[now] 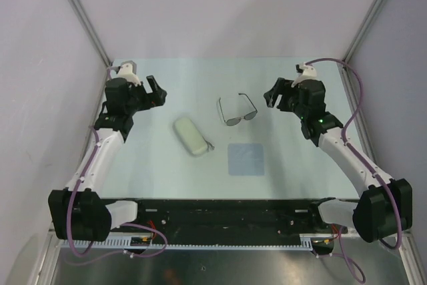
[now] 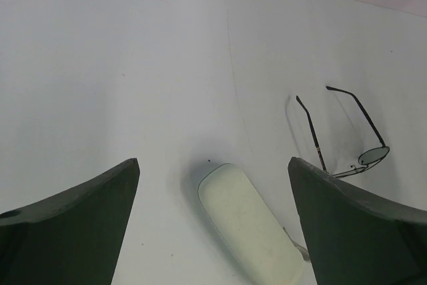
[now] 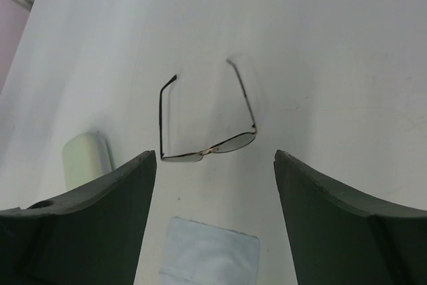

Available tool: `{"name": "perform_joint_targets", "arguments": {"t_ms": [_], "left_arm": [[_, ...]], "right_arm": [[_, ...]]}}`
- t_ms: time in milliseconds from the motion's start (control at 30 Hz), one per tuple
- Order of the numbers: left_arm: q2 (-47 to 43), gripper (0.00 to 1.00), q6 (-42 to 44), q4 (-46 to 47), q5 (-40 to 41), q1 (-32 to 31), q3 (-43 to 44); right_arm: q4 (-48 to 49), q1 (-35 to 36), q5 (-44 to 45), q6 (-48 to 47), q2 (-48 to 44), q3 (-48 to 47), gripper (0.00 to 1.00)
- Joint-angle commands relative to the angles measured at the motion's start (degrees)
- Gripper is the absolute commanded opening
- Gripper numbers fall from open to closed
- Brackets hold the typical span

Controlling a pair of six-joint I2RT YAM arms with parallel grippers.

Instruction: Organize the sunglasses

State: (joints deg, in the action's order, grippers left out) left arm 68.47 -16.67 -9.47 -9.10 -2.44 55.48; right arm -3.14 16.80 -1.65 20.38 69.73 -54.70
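The sunglasses (image 1: 234, 121) lie unfolded near the middle of the table (image 1: 300, 158), between the two arms. Their temples are swung out and point toward the far wall, and the lenses face the near edge. Nothing touches them.

The left gripper (image 1: 158, 91) hangs over the left side of the table with its fingers spread wide and nothing between them. From its wrist camera the beige case (image 2: 250, 228) shows below the gap, with the glasses (image 2: 372, 156) off to the right. The right gripper (image 1: 273, 95) hovers on the other side, just beside the glasses and aimed at them. Its fingers are parted too and it holds nothing. In its own view the frame (image 3: 235, 143) sits in the gap between the fingers (image 3: 100, 218).

The case (image 1: 191, 136) lies closed and at a slant, left of the glasses and a little nearer the bases — close by, but apart. The light-blue cloth (image 1: 245, 159) lies flat nearer the bases, clear of both.
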Motion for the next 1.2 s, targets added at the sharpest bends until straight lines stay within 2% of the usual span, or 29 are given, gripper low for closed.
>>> {"name": "perform_joint_targets", "arguments": {"t_ms": [0, 167, 300, 433, 700, 833, 933, 967, 1033, 1167], "left_arm": [[-1.9, 1.00, -2.6, 1.8, 1.7, 1.0, 0.2], [-3.3, 1.00, -19.3, 1.4, -1.2, 9.5, -3.4], [-0.4, 1.00, -17.3, 2.0, -10.4, 11.8, -4.2], [1.4, 1.00, -16.9, 1.6, -12.9, 11.8, -7.6], [4.3, 1.00, -21.2, 1.7, -17.4, 9.1, -15.5], [8.0, 1.00, -21.4, 1.8, -18.6, 5.0, -15.8], [9.7, 1.00, -21.7, 2.1, -18.1, 3.0, -15.4], [10.0, 1.00, -21.8, 2.2, -17.6, 0.5, -15.4], [10.7, 1.00, -22.4, 2.2, -16.8, -0.1, -15.3], [12.8, 1.00, -24.1, 2.2, -15.3, -0.7, -16.1]], "right_arm": [[2.6, 4.2, -2.9, -0.8, 1.6, -2.0, 0.77], [-0.4, 11.1, -1.9, -2.7, 3.8, -2.0, 0.77], [-1.7, 19.7, 3.7, -6.3, 6.7, -1.9, 0.74], [0.4, 27.8, 3.9, -8.4, 10.5, -1.9, 0.71], [4.9, 34.3, 3.4, -7.5, 18.7, -2.0, 0.67], [5.4, 36.1, 3.5, -8.2, 22.2, -2.0, 0.57], [5.3, 37.0, 3.5, -9.0, 24.8, -2.0, 0.44], [5.3, 37.3, 3.3, -9.3, 25.4, -2.0, 0.42], [5.9, 38.1, 2.7, -10.4, 27.2, -1.9, 0.34], [7.4, 39.3, 2.4, -11.2, 29.3, -2.0, 0.34]]}}
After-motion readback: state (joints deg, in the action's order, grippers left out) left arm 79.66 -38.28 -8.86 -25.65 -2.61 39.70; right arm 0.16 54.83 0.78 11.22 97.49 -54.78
